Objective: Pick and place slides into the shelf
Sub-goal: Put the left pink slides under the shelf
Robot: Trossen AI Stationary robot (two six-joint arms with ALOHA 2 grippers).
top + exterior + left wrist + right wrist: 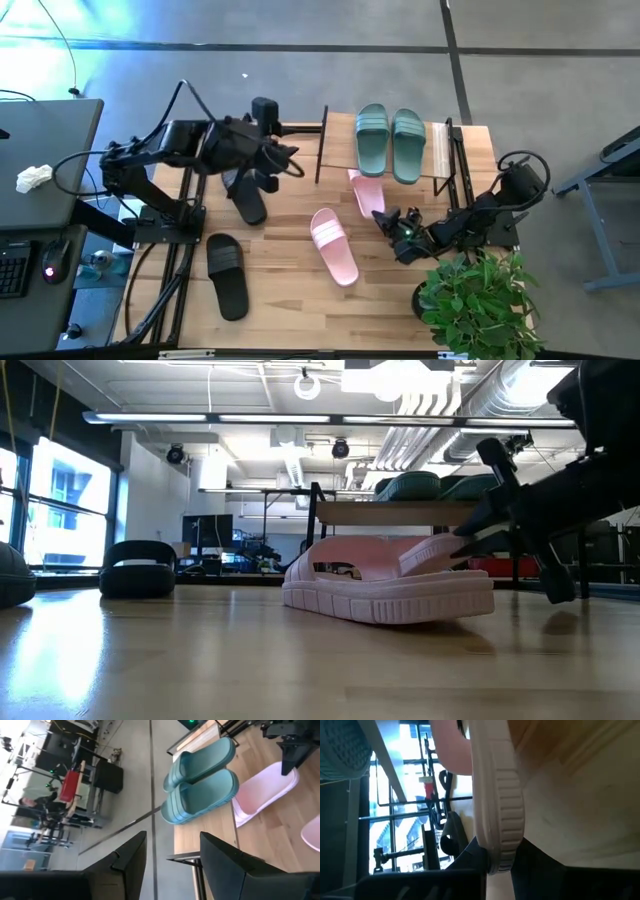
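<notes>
High view: your sage-green slides sit paired on the shelf top board. One light-pink slide lies on the butcher-block surface; the second pink slide is pinched by your right tool. Black slides: one on the surface, one under the left arm.

Low view: ribbed foam sole; no writing readable.

Left wrist view: your left tool is spread, raised.
</notes>
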